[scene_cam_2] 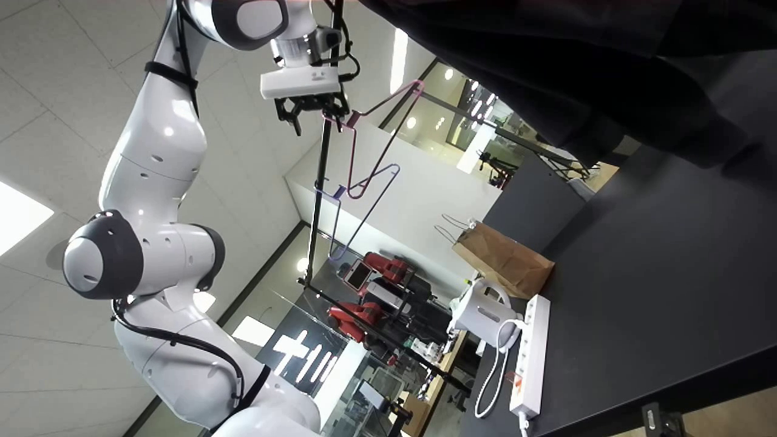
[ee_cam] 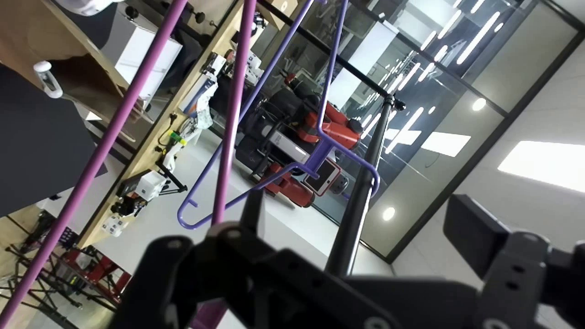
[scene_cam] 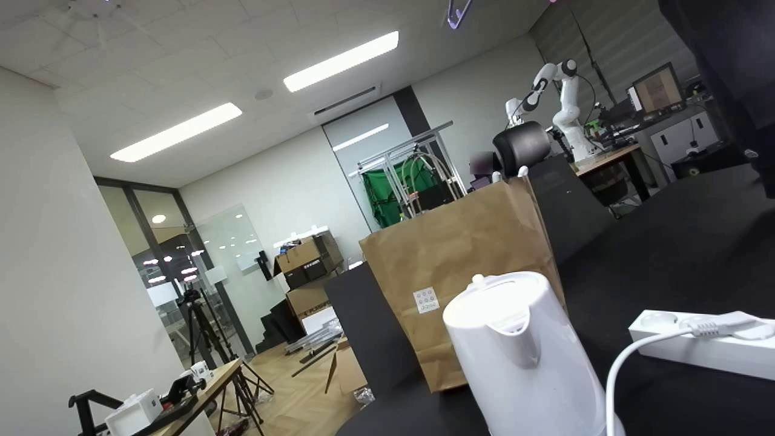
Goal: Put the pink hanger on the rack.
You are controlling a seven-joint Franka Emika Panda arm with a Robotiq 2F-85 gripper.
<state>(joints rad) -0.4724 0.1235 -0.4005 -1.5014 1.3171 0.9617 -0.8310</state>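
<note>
The pink hanger [scene_cam_2: 353,119] shows in an exterior view with its hook end at the black rod of the rack [scene_cam_2: 314,230]. I cannot tell whether the hook is over the rod. My gripper [scene_cam_2: 318,130] is open, its fingers on either side of the rod. One finger is close to the hook. In the wrist view, the pink hanger [ee_cam: 233,114] passes outside the gripper [ee_cam: 356,196], beside the left finger, which hides its hook. The rod of the rack [ee_cam: 356,216] runs between the spread fingers.
A purple hanger [scene_cam_2: 339,192] hangs from the rod, and it also shows in the wrist view [ee_cam: 320,155]. A paper bag [scene_cam_2: 504,258], white jug [scene_cam_2: 485,312] and power strip [scene_cam_2: 531,358] stand on the black table [scene_cam_2: 655,261]. Dark clothing [scene_cam_2: 546,73] fills the upper right.
</note>
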